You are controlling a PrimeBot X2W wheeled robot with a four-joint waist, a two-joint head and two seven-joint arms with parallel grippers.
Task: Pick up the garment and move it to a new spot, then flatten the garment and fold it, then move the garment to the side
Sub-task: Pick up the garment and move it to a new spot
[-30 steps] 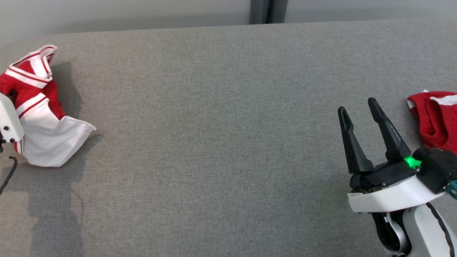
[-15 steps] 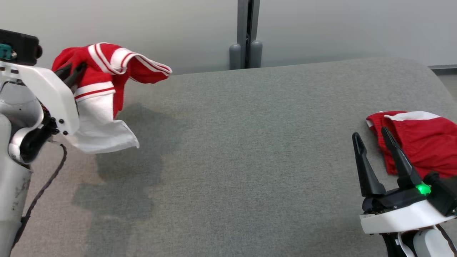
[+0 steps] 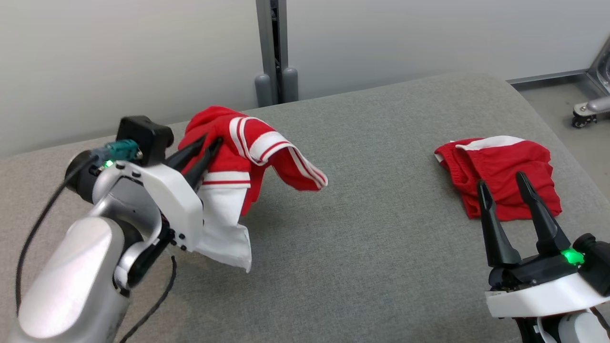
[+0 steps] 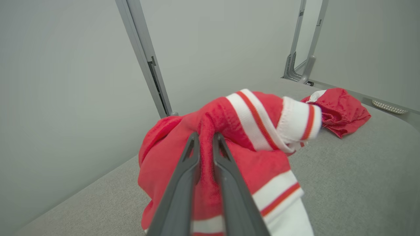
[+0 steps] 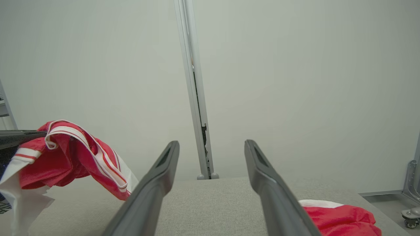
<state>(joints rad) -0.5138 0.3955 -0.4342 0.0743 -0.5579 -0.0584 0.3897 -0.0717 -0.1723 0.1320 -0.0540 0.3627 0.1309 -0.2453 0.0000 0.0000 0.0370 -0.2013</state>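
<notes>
Swinging in from the left edge, the left gripper (image 3: 212,143) stays clamped on a bunched fold of the red-and-white garment (image 3: 248,143), carried above the grey table (image 3: 371,247), right gripper (image 3: 501,179) spread wide and empty, and that thin pinch could slip if the dangling hem drags.

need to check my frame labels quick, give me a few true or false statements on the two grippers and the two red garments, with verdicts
1. The left gripper is shut on the striped garment. True.
2. A plain red garment lies on the grey surface. True.
3. The right gripper holds the plain red garment. False: its jaws stand open and empty.
4. The striped garment lies flat. False: it hangs bunched from the left gripper.
</notes>
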